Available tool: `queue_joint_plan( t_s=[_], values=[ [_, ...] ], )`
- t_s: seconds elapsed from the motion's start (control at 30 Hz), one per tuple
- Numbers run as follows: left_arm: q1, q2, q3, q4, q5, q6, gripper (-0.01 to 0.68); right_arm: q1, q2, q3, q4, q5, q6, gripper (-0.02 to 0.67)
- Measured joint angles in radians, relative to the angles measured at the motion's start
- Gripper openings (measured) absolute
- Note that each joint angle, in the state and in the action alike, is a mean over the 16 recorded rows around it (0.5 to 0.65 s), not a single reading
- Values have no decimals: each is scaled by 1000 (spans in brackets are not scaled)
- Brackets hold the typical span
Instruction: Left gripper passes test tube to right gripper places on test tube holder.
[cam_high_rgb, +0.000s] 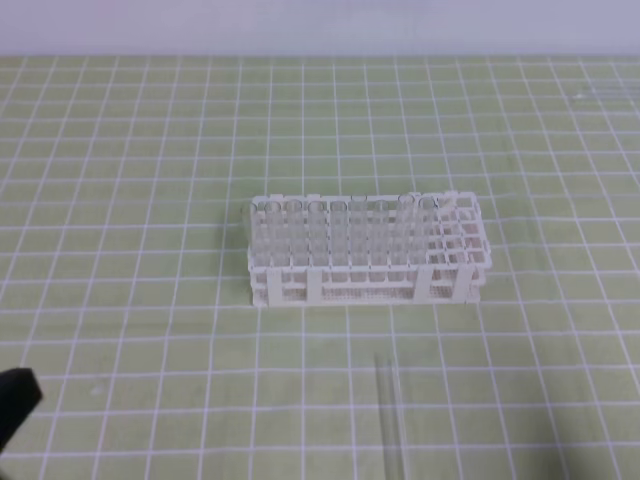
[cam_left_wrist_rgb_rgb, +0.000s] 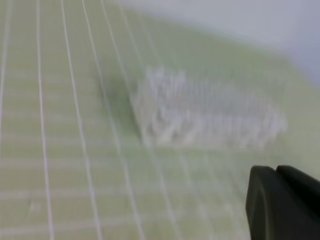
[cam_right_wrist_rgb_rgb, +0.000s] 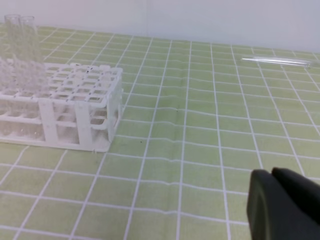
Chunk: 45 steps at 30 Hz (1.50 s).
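Observation:
The white test tube holder (cam_high_rgb: 365, 250) stands mid-mat, with several clear tubes upright in its left part and open holes at its right end. In the right wrist view the test tube holder (cam_right_wrist_rgb_rgb: 75, 107) is at the left; in the left wrist view the test tube holder (cam_left_wrist_rgb_rgb: 205, 117) is blurred. A clear test tube (cam_high_rgb: 388, 415) lies flat on the mat in front of the rack. My left gripper (cam_left_wrist_rgb_rgb: 276, 171) has its fingers together on nothing; only its black tip (cam_high_rgb: 15, 400) shows at the bottom left edge. My right gripper (cam_right_wrist_rgb_rgb: 271, 173) is shut and empty, well clear of the rack.
A green mat with a white grid (cam_high_rgb: 150, 150) covers the table up to a pale wall at the back. Another clear tube (cam_right_wrist_rgb_rgb: 277, 61) lies flat far back on the right, faintly visible in the high view (cam_high_rgb: 588, 95).

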Motion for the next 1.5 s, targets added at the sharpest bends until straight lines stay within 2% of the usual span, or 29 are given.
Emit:
queue_joint_plan(
  t_s=[0.2,0.4,0.6,0.9,1.1,1.23,1.5],
  values=[
    [-7,278,-199,80,279,110,-3,0,0,0,0,0,0,-18],
    [-84,525,-307,148,395,151,-3,0,0,0,0,0,0,-18],
    [-248,718,-357,228,392,76,-3,0,0,0,0,0,0,-18],
    [-596,962,-489,361,317,-120,-3,0,0,0,0,0,0,-18],
    [-752,1148,-628,423,305,-226,-3,0,0,0,0,0,0,-18],
    [-801,1265,-708,444,317,-285,0,0,0,0,0,1,0,-18],
    [-820,1429,-797,444,326,-420,65,0,0,0,0,1,0,-18]
  ],
)
